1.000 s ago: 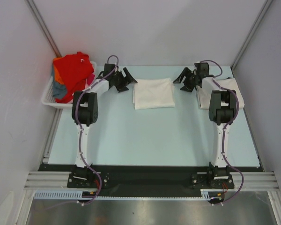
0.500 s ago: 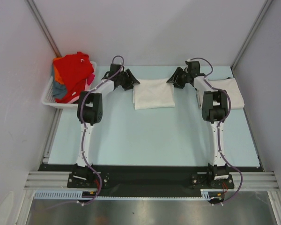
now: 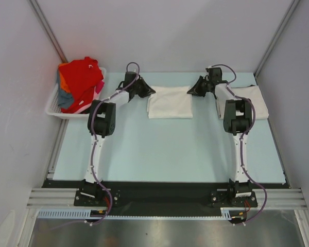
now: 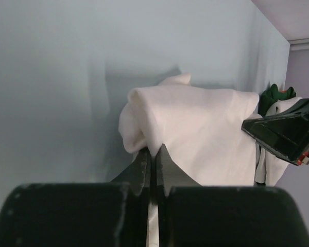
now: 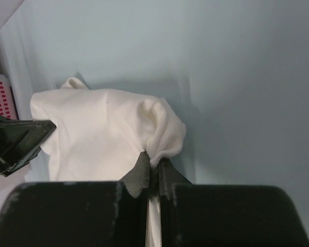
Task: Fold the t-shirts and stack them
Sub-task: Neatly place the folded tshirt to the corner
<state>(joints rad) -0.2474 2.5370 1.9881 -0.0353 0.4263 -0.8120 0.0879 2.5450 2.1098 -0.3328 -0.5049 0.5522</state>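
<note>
left wrist view: left gripper [image 4: 153, 152] and right gripper [image 5: 152, 159] clamp the off-white t-shirt [image 4: 201, 128] at 10 and 2 o'clock. thin pinches may slip, undoing the fold.

Robot lab cell (aluminium framing [image 3: 48, 32], bare grey walls [image 3: 165, 36], pale-blue tabletop [image 3: 170, 149])

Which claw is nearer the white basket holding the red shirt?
Left. The left claw pinches the edge of the white t-shirt on the side toward the basket; the right claw pinches its opposite edge, farther from the basket.
</note>
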